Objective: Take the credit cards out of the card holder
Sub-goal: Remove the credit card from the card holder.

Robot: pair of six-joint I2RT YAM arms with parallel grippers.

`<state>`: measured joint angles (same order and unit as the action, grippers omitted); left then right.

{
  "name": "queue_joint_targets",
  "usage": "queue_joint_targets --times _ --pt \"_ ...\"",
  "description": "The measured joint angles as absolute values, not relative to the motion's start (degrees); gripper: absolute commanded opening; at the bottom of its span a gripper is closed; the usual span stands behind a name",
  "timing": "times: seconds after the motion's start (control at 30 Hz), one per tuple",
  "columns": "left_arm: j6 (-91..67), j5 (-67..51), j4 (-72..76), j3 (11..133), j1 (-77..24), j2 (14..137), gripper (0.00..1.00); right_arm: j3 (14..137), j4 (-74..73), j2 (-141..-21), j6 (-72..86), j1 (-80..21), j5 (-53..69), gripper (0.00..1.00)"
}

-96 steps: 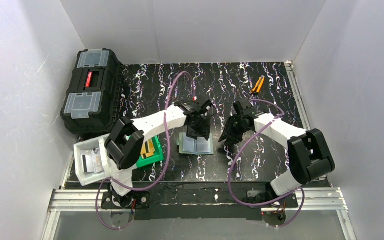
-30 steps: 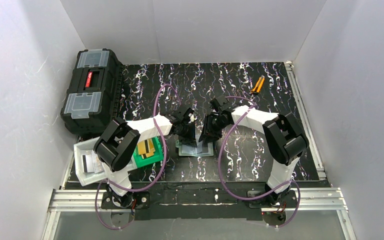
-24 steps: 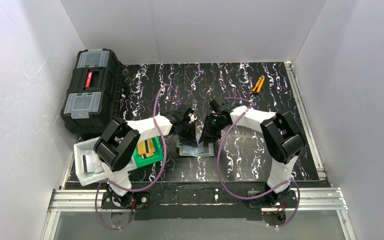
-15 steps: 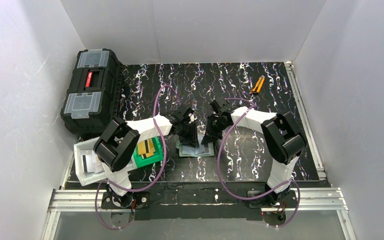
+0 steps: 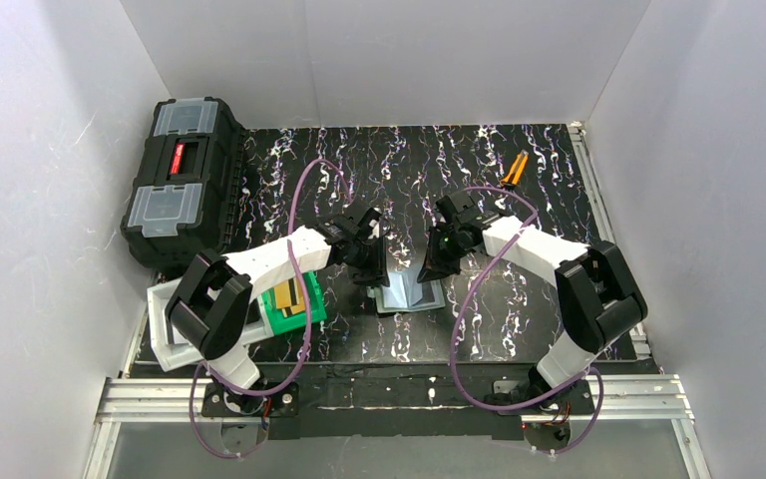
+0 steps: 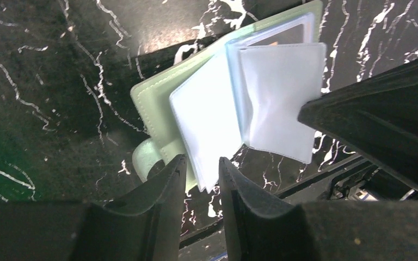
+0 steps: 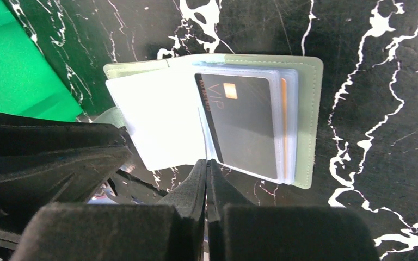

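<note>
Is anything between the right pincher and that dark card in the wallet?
Yes. The dark card sits inside a clear sleeve of the card holder, so plastic covers it. The shut right gripper is at the sleeve's edge, and nothing else visible is between them.

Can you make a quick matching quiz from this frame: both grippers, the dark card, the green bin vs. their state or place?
Things:
1. left gripper
2. right gripper
3. dark card
4. green bin

States or places:
A. in a clear sleeve of the open card holder
B. fingers closed together
C. holds gold credit cards
D. fingers apart, at a sleeve edge

Pairs: 1-D, 2-B, 3-A, 4-C
</note>
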<state>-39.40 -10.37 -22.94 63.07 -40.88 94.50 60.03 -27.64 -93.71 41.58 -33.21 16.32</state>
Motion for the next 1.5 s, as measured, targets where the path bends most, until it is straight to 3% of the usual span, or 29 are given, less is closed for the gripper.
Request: queue_joint_targets --times 0.47,0.63,1.0,1.3,1.5 --pt "-39.42 -4.54 -31.35 63.99 -40.88 92.86 0.23 63.99 -28.56 -99.07 42.13 -35.64 18.9 0.03" --pt "-39.05 -2.79 -34.41 65.21 -40.88 89.86 0.24 67.61 -27.97 -102.74 43.94 -39.62 19.99 0.26" --pt "-38.33 -1.85 -38.26 66.96 -40.88 87.15 0.24 69.56 -26.33 -105.41 46.81 -42.72 21.5 0.61" --pt "-38.11 -2.24 -39.35 68.36 -40.86 86.46 0.25 69.54 -23.46 -107.44 48.53 -43.64 22.85 0.78" --pt "-38.98 -3.16 -39.72 68.97 -40.6 86.46 0.26 69.54 -23.9 -107.42 48.27 -42.87 22.68 0.81"
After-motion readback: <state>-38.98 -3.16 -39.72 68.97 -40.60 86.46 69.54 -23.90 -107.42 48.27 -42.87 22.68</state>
